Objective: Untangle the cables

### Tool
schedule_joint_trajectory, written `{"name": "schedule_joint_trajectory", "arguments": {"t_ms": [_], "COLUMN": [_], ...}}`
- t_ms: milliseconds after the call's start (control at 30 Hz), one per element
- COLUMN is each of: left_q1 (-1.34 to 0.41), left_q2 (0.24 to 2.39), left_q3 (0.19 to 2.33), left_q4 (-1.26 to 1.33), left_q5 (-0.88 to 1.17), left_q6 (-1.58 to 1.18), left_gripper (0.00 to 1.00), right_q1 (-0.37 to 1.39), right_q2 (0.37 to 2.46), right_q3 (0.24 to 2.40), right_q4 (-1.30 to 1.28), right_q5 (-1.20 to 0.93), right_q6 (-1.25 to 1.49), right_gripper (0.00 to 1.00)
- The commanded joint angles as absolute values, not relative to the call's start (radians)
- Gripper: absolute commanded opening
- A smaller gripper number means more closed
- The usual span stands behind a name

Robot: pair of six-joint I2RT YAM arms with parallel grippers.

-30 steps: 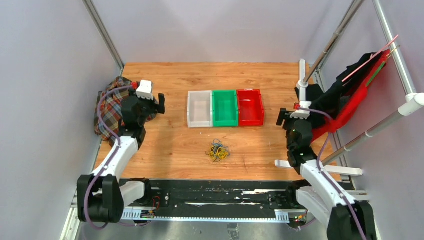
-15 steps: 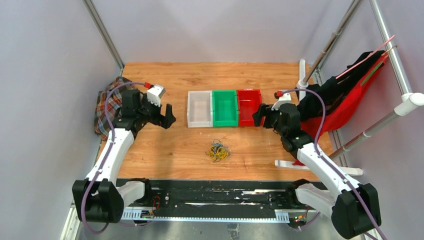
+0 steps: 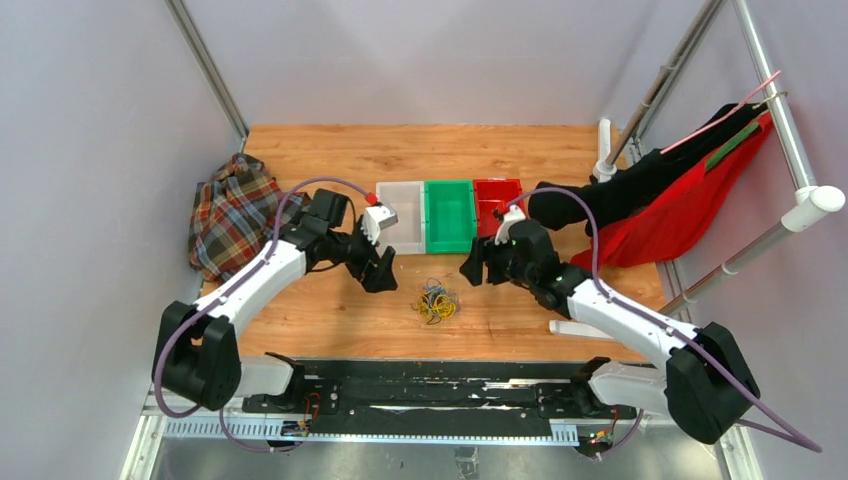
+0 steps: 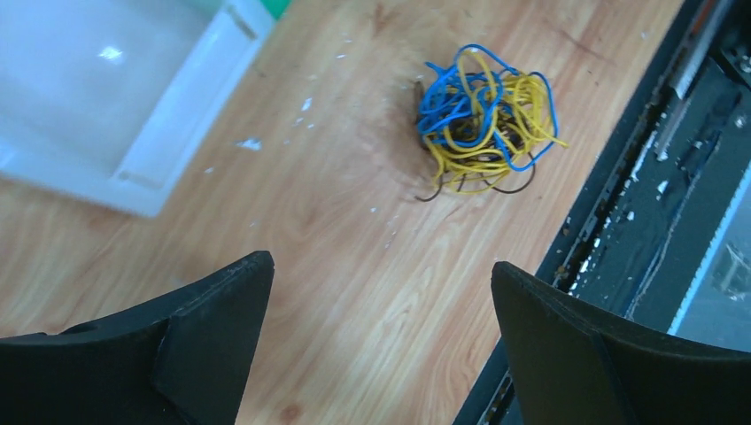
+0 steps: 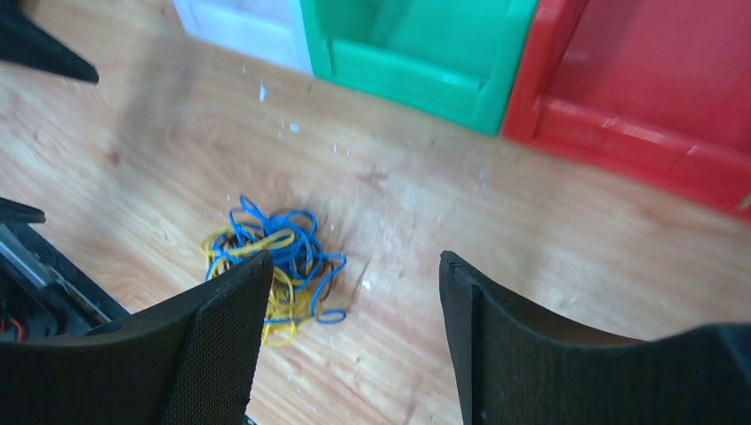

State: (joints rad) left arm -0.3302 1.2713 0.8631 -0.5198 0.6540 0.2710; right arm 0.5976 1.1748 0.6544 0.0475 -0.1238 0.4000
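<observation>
Untangling is not yet being shown as begun: the cables [image 3: 436, 302] are lying as 1 knotted bundle on the table [image 3: 330, 150], near the middle of its near edge. The left claw [image 3: 379, 271] and the right claw [image 3: 474, 268] are being held released, jaws wide, flanking the bundle. Nothing is being gripped or touched.

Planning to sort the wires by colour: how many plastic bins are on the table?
3, in one row beyond the cables: white bin left, green bin middle, red bin right, partly behind the right arm. None appears hidden.
</observation>
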Motion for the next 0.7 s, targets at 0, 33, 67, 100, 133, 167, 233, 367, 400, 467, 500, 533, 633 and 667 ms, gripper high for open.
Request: {"name": "schedule_joint_trajectory", "arguments": {"t_ms": [0, 33, 67, 100, 133, 167, 233, 367, 400, 467, 500, 533, 633, 667], "left_q1": [-0.404, -0.421, -0.434, -0.448, -0.463, -0.478, -0.501, -0.525, -0.528, -0.536, -0.54, -0.545, -0.56, -0.564], "left_q2": [1.352, 1.374, 1.396, 1.418, 1.44, 1.462, 1.513, 1.601, 1.619, 1.651, 1.665, 1.678, 1.713, 1.722], "left_q3": [0.922, 0.931, 0.942, 0.952, 0.964, 0.976, 1.006, 1.073, 1.087, 1.108, 1.116, 1.123, 1.132, 1.13], "left_q4": [-0.531, -0.531, -0.531, -0.531, -0.531, -0.531, -0.529, -0.529, -0.529, -0.529, -0.529, -0.53, -0.53, -0.529], "left_q5": [0.72, 0.722, 0.728, 0.734, 0.736, 0.736, 0.744, 0.782, 0.788, 0.804, 0.814, 0.821, 0.846, 0.855], "left_q6": [0.32, 0.327, 0.334, 0.341, 0.346, 0.351, 0.357, 0.353, 0.353, 0.364, 0.369, 0.372, 0.382, 0.388], "left_gripper": [0.99, 1.0, 1.0, 0.99, 0.98, 0.97, 0.95, 0.88, 0.85, 0.78, 0.73, 0.69, 0.59, 0.55], "right_q1": [0.666, 0.673, 0.676, 0.681, 0.69, 0.705, 0.745, 0.795, 0.813, 0.852, 0.872, 0.892, 0.945, 0.959], "right_q2": [1.143, 1.13, 1.11, 1.076, 1.051, 1.027, 0.996, 0.995, 1.007, 1.047, 1.069, 1.091, 1.147, 1.158], "right_q3": [0.576, 0.56, 0.54, 0.519, 0.504, 0.49, 0.476, 0.453, 0.448, 0.447, 0.452, 0.454, 0.463, 0.467], "right_q4": [0.038, 0.038, 0.045, 0.052, 0.055, 0.052, 0.037, 0.035, 0.046, 0.072, 0.086, 0.1, 0.143, 0.153], "right_q5": [-0.062, -0.051, -0.044, -0.038, -0.025, -0.004, 0.038, 0.073, 0.08, 0.094, 0.102, 0.113, 0.151, 0.159], "right_q6": [0.443, 0.456, 0.468, 0.479, 0.485, 0.487, 0.49, 0.498, 0.5, 0.503, 0.507, 0.511, 0.521, 0.522], "right_gripper": [0.68, 0.68, 0.68, 0.68, 0.68, 0.69, 0.71, 0.71, 0.71, 0.71, 0.71, 0.71, 0.71, 0.71]}}
